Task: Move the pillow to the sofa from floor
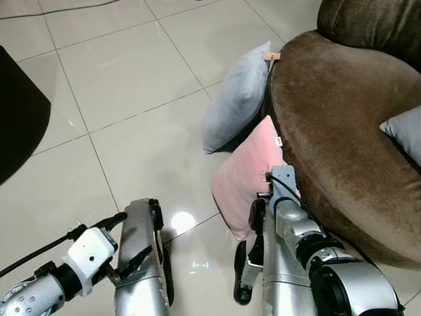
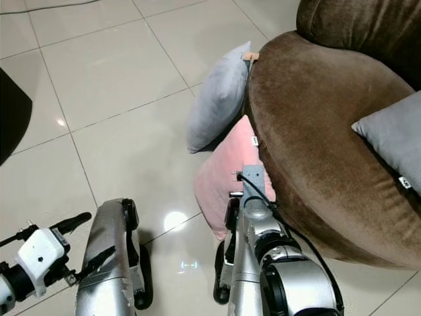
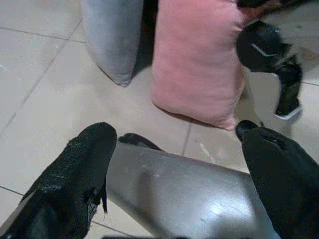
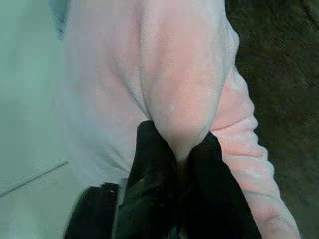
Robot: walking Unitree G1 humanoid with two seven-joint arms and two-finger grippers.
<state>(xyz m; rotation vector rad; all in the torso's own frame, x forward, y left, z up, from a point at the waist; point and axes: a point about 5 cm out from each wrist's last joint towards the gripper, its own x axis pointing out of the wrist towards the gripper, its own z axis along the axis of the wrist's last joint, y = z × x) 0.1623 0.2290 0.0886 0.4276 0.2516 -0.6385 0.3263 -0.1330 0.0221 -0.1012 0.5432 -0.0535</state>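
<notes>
A pink pillow (image 1: 245, 176) stands on the tiled floor, leaning against the front of the brown sofa (image 1: 342, 131). My right gripper (image 4: 178, 144) is shut on a fold of this pink pillow (image 4: 164, 74), and my right arm (image 1: 284, 217) reaches to the pillow's near edge. A grey pillow (image 1: 237, 99) leans on the sofa just beyond the pink one. My left gripper (image 1: 99, 224) hovers low over the floor, well to the left of the pillows. It is open with nothing in it, and its fingers (image 3: 84, 164) point toward both pillows.
Another grey pillow (image 1: 402, 131) lies on the sofa seat at the right. The sofa's backrest (image 1: 375, 26) rises at the top right. A dark object (image 1: 20, 118) sits at the left edge. Light tiled floor (image 1: 131, 85) stretches ahead and to the left.
</notes>
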